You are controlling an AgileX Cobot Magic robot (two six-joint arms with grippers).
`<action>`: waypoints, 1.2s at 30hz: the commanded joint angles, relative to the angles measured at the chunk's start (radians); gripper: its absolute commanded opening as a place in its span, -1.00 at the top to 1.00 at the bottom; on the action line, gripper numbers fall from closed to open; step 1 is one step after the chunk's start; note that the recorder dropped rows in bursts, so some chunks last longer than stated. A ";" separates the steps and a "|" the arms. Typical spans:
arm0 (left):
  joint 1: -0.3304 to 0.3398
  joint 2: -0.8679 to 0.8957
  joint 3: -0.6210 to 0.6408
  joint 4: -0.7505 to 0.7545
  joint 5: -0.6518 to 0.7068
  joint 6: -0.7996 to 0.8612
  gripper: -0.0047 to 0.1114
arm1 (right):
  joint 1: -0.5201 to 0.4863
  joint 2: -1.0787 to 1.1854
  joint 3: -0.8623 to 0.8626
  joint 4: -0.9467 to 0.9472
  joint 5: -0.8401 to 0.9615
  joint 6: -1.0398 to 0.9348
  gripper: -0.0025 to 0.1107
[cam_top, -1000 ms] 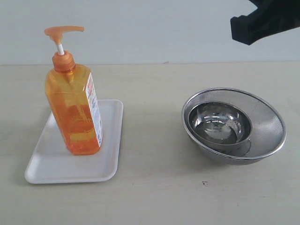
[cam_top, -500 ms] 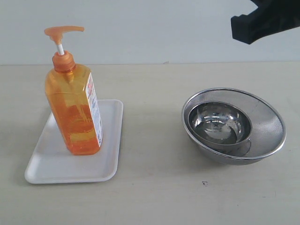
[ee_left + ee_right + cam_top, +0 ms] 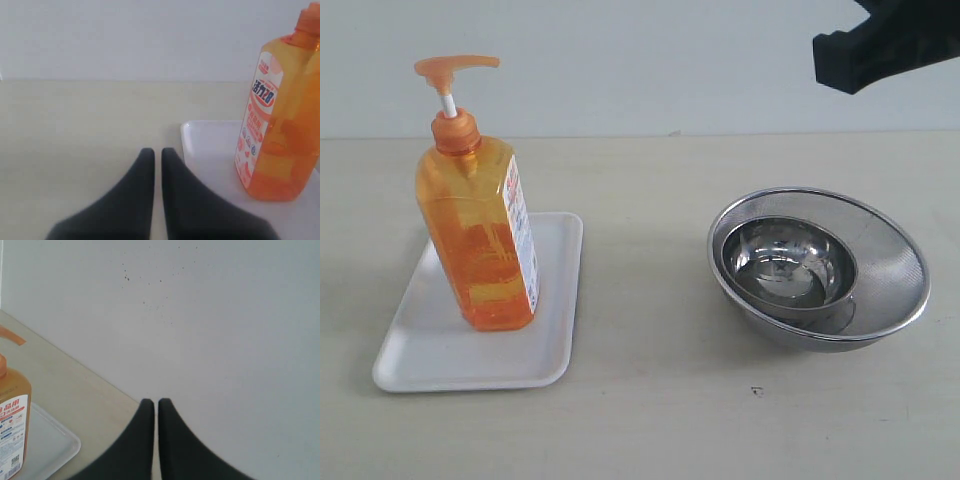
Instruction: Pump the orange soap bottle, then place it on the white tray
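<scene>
Orange soap bottle: tall, flat-sided, translucent plastic, with orange pump head, white stem and white label printed in red.

Exterior view. Bottle upright at nine o'clock of the scene, base resting on flat rectangular white tray with rounded corners and low raised rim. Pump spout and label face both turned toward three o'clock. Round steel mesh bowl at three o'clock, well apart from tray, with smaller polished steel bowl nested inside, toward its nine o'clock side. Pale beige tabletop beneath all. Black part of right arm at one o'clock, raised clear of the tabletop, touching nothing; fingertips not discernible here.

Left wrist view. Left gripper: two black tapered fingers pressed together, only a hairline slit between, nothing clamped. Bottle and a corner of the tray ahead and off to one side, near the fingertips but apart from them.

Right wrist view. Right gripper: black fingers likewise together and empty, set against plain grey wall. Edge of bottle and tray rim in view, well apart from the fingertips.
</scene>
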 commanded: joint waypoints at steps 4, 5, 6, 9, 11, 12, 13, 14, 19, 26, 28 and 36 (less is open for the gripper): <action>-0.005 -0.004 0.003 -0.011 0.052 0.051 0.84 | 0.001 -0.004 0.008 0.000 -0.002 0.001 0.96; -0.005 -0.004 0.003 -0.021 0.052 0.058 0.84 | 0.001 -0.004 0.008 0.000 -0.002 0.001 0.96; -0.005 -0.004 0.003 -0.023 0.052 0.058 0.84 | 0.001 -0.004 0.008 0.000 -0.002 0.001 0.96; -0.005 -0.004 0.003 -0.055 0.052 0.058 0.84 | 0.001 -0.004 0.008 0.000 -0.002 0.001 0.96; -0.005 -0.004 0.003 -0.107 0.052 0.058 0.84 | 0.001 -0.004 0.008 0.000 -0.002 0.001 0.96; -0.005 -0.004 0.003 -0.116 0.052 0.058 0.84 | 0.001 -0.004 0.008 0.000 -0.002 0.001 0.96; -0.005 -0.004 0.003 -0.116 0.052 0.058 0.84 | 0.001 -0.004 0.008 0.000 -0.002 0.001 0.96; -0.005 -0.004 0.003 -0.116 0.052 0.090 0.84 | 0.001 -0.004 0.008 0.000 -0.002 0.001 0.96; -0.005 -0.004 0.003 -0.119 0.052 0.167 0.84 | 0.001 -0.004 0.008 0.000 -0.002 0.001 0.96; -0.005 -0.004 0.003 -0.123 0.050 0.095 0.84 | 0.001 -0.004 0.008 0.000 -0.002 0.001 0.96; -0.005 -0.004 0.003 -0.123 0.050 0.073 0.84 | 0.001 -0.004 0.008 0.000 -0.002 0.001 0.96; -0.005 -0.004 0.003 -0.123 0.052 0.074 0.84 | 0.001 -0.004 0.008 -0.002 -0.026 0.004 0.96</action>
